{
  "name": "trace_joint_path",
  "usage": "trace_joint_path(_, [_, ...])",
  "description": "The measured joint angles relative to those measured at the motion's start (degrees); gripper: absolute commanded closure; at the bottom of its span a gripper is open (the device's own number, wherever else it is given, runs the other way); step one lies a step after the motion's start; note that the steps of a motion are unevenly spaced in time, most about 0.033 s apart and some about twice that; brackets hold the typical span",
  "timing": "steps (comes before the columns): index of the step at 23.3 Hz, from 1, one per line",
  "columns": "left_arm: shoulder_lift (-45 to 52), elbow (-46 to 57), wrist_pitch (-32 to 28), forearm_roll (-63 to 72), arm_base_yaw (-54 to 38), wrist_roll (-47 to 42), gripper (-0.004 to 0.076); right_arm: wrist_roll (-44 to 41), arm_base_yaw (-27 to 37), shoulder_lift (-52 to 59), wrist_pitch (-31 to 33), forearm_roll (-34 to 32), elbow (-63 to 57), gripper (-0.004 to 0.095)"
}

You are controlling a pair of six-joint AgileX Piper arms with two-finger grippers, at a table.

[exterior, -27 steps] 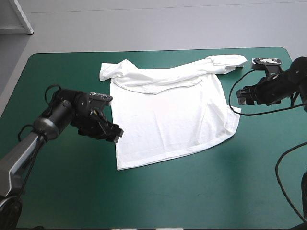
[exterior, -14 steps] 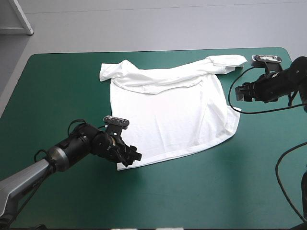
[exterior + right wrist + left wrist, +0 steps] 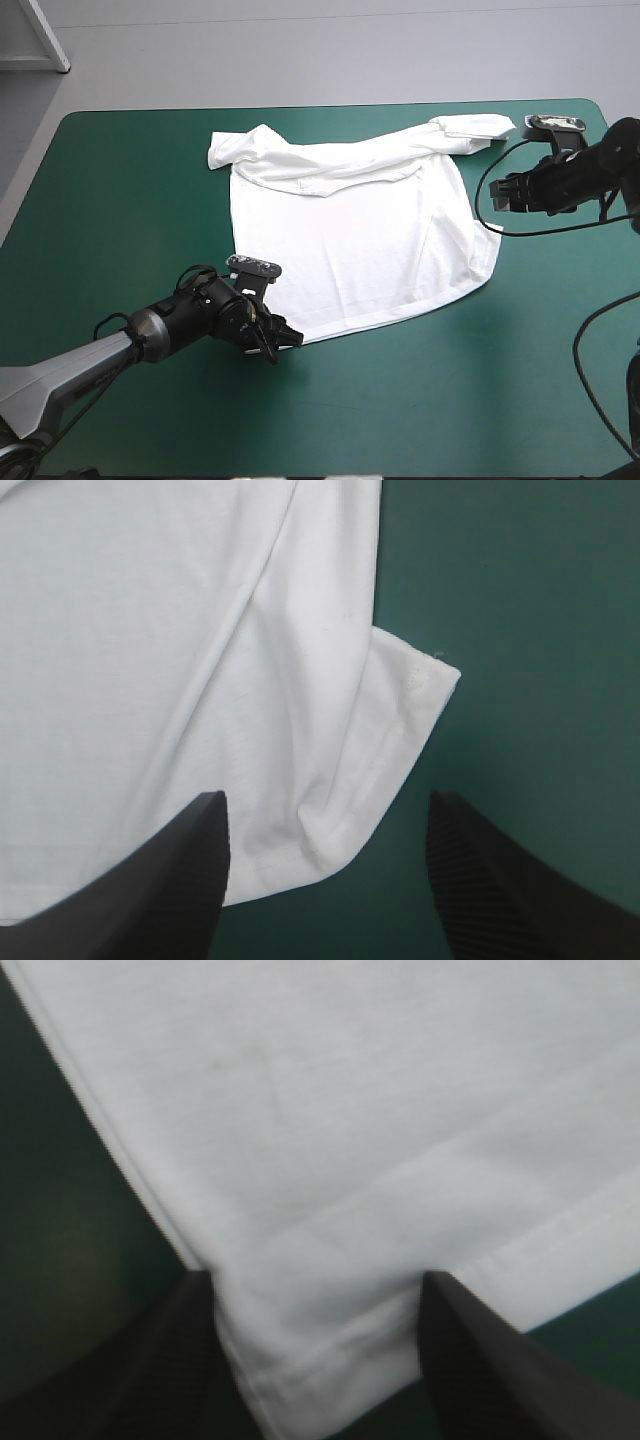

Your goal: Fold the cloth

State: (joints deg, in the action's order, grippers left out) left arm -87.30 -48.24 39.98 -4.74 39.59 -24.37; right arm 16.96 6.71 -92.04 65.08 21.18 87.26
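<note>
At the T-shirt's [image 3: 350, 230] near left corner, the left gripper [image 3: 272, 342] is arriving for a grasp.
Having swung down from beside the left edge, it is now straddling the hem corner, fingers [image 3: 180, 1350] standing wide apart with nothing pinched yet, so folding is only starting. Its arm is reaching low and forward, while the right gripper [image 3: 503, 192] is waiting, spread wide, beside the right edge of the T-shirt lying flat mid-table [image 3: 120, 180].

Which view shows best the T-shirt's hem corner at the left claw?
The left wrist view: the open left claw straddles the hem corner, stitching plain. In the high view that claw hides it; the right wrist view shows another T-shirt edge.
</note>
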Motion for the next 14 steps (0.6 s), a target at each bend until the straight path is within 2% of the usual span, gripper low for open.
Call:
trace_joint_path(1, [-0.25, -0.06, -0.85, 0.80, 0.00, 1.09, 0.0677, 0.00, 0.00, -0.92, 0.00, 0.00, 0.00, 0.0369])
trace_joint_path(2, [-0.47, -0.10, -1.79, 1.16, 0.00, 1.83, 0.0703, 0.00, 0.00, -1.48, -0.11, 0.00, 0.00, 0.0369])
trace_joint_path(14, [1.53, 0.57, -4.24, 0.03, 0.18, 4.15, 0.0703, -0.69, 0.00, -12.27, -3.46, -2.89, 0.00, 0.0369])
